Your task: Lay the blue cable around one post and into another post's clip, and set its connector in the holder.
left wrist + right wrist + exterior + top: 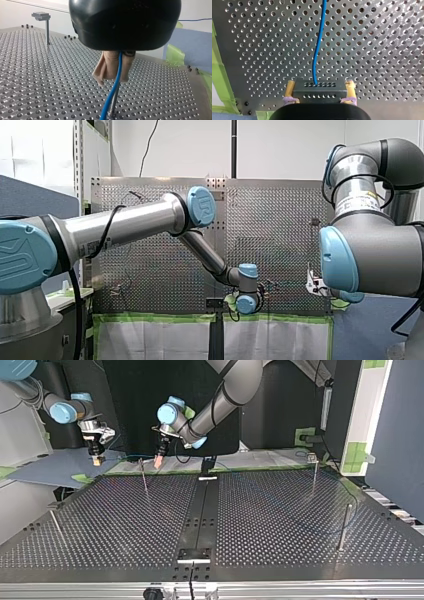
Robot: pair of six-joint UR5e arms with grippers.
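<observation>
In the left wrist view my left gripper (113, 79) has its beige pads shut on the blue cable (114, 87), just above a thin metal post (113, 106). In the right wrist view my right gripper (319, 87) is shut on the black connector (319, 90) between its yellow-padded fingers (290, 89), with the cable (318, 45) running ahead from it over the plate. In the top view my left gripper (159, 461) hangs beside a post (144, 476), and my right gripper (96, 458) stays beyond the table's far left corner. A faint blue cable (127, 456) spans between them.
More posts stand at the top view's left (56, 527) and right (315, 474) (344, 527). A clip-topped post (41, 16) shows far off in the left wrist view. A black block (195, 554) sits at the near middle. Green tape (220, 82) edges the perforated plate (280, 525).
</observation>
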